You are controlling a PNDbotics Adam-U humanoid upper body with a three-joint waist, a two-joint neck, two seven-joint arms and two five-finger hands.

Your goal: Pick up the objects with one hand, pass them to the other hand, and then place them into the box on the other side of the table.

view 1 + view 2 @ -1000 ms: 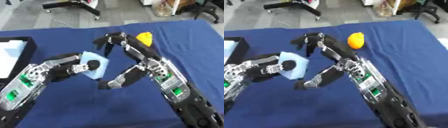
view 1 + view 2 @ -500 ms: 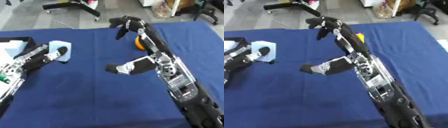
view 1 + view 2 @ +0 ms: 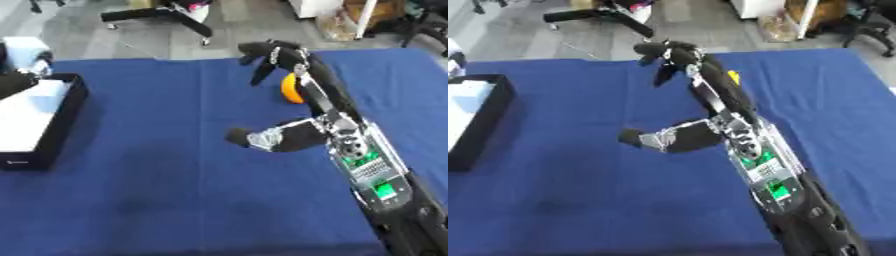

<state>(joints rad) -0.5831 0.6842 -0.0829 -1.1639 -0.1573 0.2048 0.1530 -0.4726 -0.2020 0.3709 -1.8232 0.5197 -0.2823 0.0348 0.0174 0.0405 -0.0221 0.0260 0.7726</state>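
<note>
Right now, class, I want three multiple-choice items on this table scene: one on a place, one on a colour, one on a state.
1. Where is the black box with the white inside?
A. the table's left edge
B. the table's right edge
C. the table's centre

2. What colour is the round object behind the right arm?
A. green
B. orange
C. purple

3. What does the right hand hold?
A. the round object
B. a cloth
C. nothing

Key: 1 A, it sits at the view's left; 2 B, orange shows beside the arm; 3 C, its fingers reach sideways, holding nothing, above the blue tablecloth.
</note>
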